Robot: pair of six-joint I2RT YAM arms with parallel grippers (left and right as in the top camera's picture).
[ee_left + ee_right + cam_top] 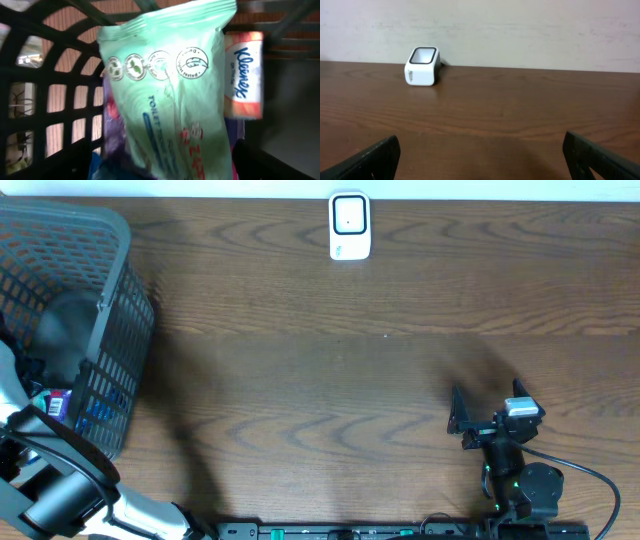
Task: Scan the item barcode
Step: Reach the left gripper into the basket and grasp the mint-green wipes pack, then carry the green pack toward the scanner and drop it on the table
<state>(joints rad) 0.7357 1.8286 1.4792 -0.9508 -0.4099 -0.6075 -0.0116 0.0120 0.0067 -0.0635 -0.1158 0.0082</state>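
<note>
Jaws of the right gripper (480,150) are seen spread wide with nothing between them, held low over the tabletop (320,360) and faced toward the white scanner (422,66) at its far edge. Those of the left gripper are open, though whether they are closing cannot be told, and it is sunk in the dark mesh basket (118,320) at the left end. The picking step is judged to be in hand: a pale green pack of toilet wipes (170,100) is framed close ahead inside the basket, with a small Kleenex pack (243,75) just beside it. For the next move, one pack must be closed on squarely, drawn clear of the basket wall and carried to the scanner with its barcode turned to the window; no barcode is visible yet. Dark wood grain is shown across the tabletop, and a plain pale wall (520,25) is seen behind it.
</note>
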